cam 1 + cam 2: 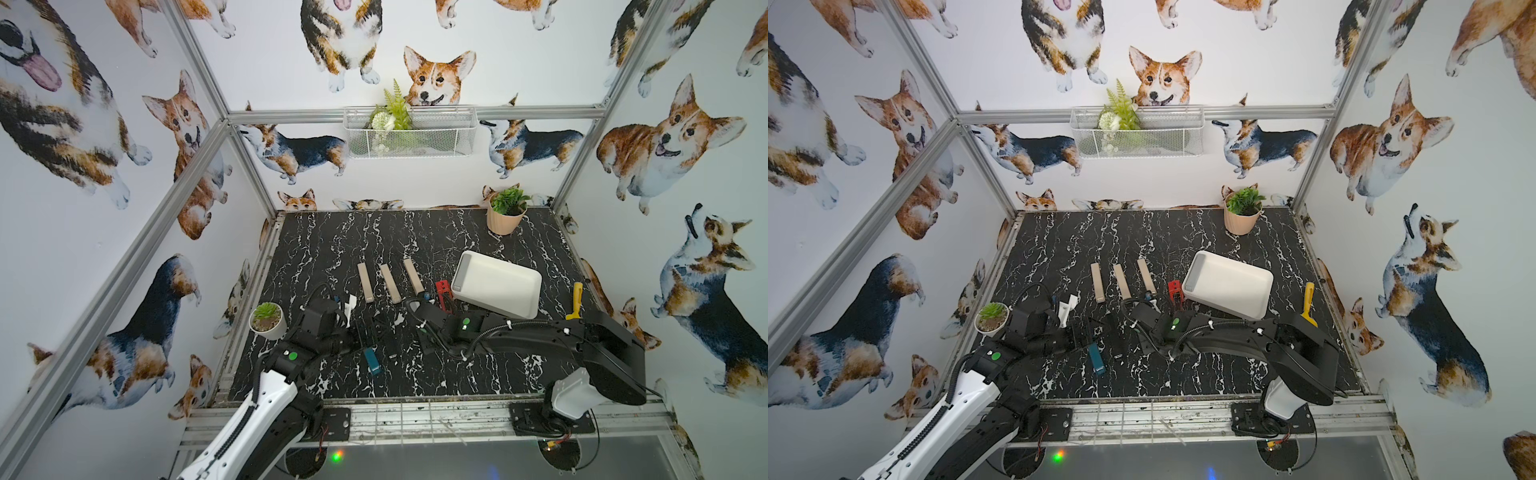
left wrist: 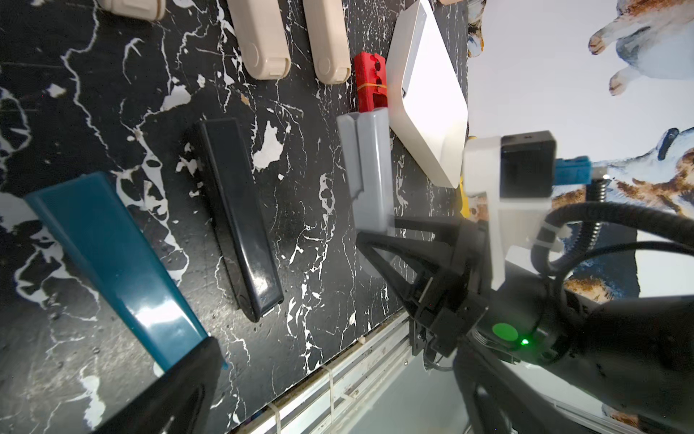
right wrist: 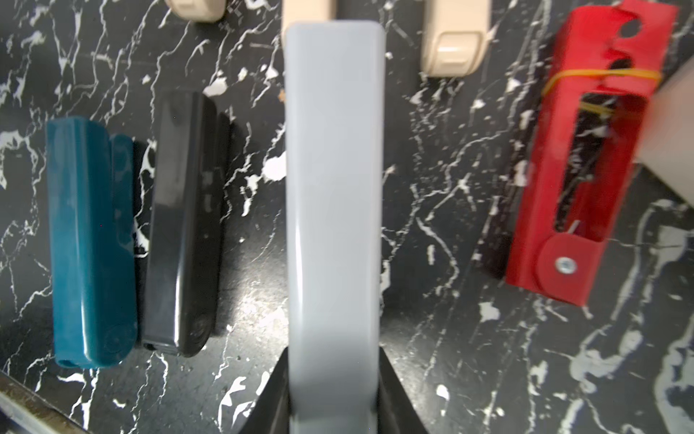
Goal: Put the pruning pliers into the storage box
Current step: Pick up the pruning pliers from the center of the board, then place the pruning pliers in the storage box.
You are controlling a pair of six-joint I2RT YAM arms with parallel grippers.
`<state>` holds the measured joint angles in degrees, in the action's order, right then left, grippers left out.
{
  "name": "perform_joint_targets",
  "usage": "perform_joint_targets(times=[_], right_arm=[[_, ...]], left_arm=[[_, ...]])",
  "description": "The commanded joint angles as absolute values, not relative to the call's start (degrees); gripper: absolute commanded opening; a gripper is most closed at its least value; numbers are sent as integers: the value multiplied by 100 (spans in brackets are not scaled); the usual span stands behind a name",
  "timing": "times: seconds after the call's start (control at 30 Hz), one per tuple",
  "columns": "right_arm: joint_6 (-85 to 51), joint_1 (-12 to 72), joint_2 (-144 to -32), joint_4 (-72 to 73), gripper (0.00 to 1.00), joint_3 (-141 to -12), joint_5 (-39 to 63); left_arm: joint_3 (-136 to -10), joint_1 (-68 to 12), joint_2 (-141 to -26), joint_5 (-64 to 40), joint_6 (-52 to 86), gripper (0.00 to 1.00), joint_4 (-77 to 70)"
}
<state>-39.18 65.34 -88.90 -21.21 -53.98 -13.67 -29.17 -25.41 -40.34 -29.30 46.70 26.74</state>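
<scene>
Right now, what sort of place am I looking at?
Probably a robot test booth: a left arm and right arm mounted on a metal rail, a marble-look table, dog-print walls all round.

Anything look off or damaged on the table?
Red pliers: a yellow rubber band is wrapped round its notched end. The white tray sits askew to the table edge. Nothing spilled.

Open desk (image 1: pixel 374 232) behind the storage box (image 1: pixel 498 286) gives passage; red pliers (image 1: pixel 441 286) just beside its left rim obstruct there.
</scene>
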Motion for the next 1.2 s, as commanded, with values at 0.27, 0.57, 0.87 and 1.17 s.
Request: perform_joint_targets(times=[0.27,0.57,0.87,1.17], right_arm=[[-3922,5900,-8206,-2143,0,-5106,-1241],[-3767,5397,-7930,-2250,0,-5032,-1149],[-3568,4801,-7764,-2451,0,-5069,-1019],[-3326,4100,-7727,-2478,0,-5087,-819]], left_arm=[[-3328,-2532,-5023,-3076,4371,100,1792],[-3632,-2532,-5673,-3138,4224,100,1428],[-3980,-2534,-6266,-3268,4071,100,1028],[-4279,-2537,-6844,-3383,3962,100,731]])
